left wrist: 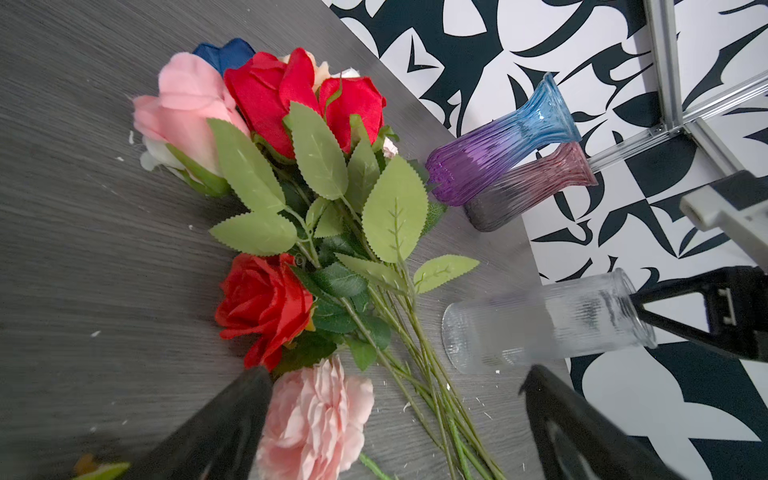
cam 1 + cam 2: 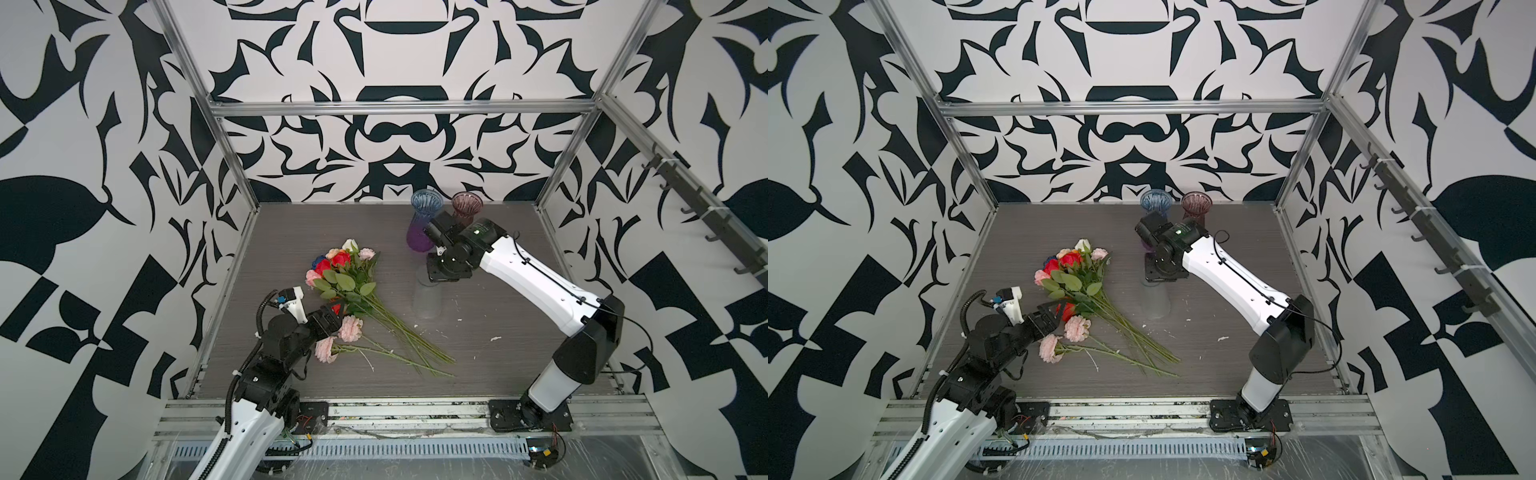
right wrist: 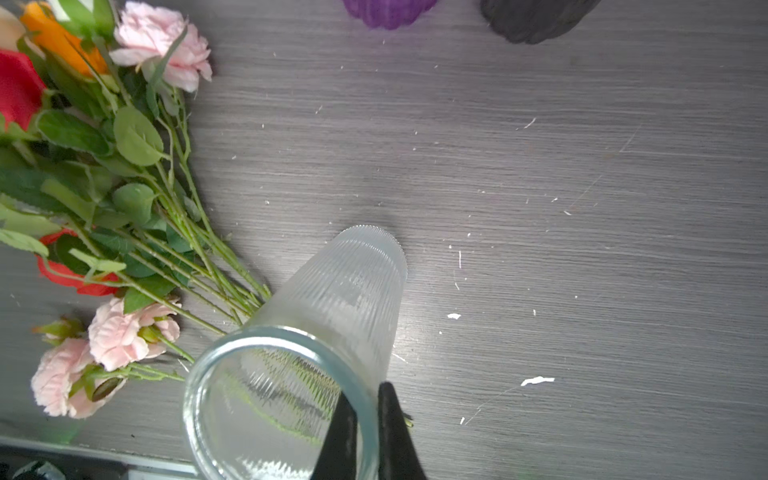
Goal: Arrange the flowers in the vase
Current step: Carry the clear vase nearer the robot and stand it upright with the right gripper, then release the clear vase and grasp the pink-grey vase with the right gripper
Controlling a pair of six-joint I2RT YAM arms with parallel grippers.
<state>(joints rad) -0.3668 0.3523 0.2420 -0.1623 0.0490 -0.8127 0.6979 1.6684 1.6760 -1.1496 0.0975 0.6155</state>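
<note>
A blue-purple vase [image 2: 417, 232] and a pink-grey vase [image 2: 466, 205] are standing upright, just beside each other, near the counter's [image 2: 498, 374] far edge. White scraps [image 2: 495, 338] are lying scattered toward its near edge. Patterned walls [image 2: 395, 145] are enclosing it.

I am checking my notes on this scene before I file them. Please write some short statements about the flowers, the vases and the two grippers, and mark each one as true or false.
1. The flowers lie on the table, none in a vase. True.
2. The left gripper has its jaws shut. False: they stand wide open, gripping nothing.
3. The right gripper has its jaws shut on the rim of the clear vase. True.
4. The blue-purple vase lies on its side. False: it stands upright beside the pink-grey vase.
</note>
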